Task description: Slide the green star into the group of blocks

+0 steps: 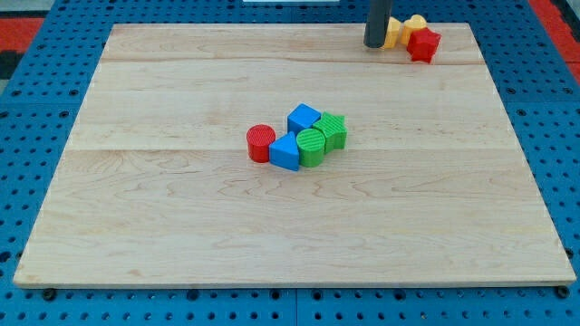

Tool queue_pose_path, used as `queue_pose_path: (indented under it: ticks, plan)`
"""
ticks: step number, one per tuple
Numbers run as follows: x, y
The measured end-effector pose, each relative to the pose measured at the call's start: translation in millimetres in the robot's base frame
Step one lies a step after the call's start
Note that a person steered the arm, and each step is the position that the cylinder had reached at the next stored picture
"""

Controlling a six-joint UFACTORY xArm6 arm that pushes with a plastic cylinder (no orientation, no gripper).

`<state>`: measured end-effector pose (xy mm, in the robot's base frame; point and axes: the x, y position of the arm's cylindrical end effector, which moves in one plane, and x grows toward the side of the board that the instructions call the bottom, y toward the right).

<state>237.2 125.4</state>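
Note:
A group of blocks sits at the middle of the board: a red cylinder (pixel 260 143), a blue triangle (pixel 285 153), a blue cube (pixel 304 118), a round green block (pixel 311 146) and a second green block (pixel 333 131) with a notched outline, likely the green star. The two green blocks touch each other, and the round one touches the blue triangle. My tip (pixel 375 45) is far from them, at the view's top right, just left of a yellow block (pixel 395 33).
A second yellow block (pixel 415 22) and a red star-like block (pixel 423 44) lie right of my tip near the board's top edge. The wooden board (pixel 181 226) rests on a blue perforated base.

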Motion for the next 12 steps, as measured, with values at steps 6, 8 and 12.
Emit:
queue_pose_path:
  ticks: [6,8,12]
  plan:
    - [210,-108]
    - [193,-81]
    - [145,-35]
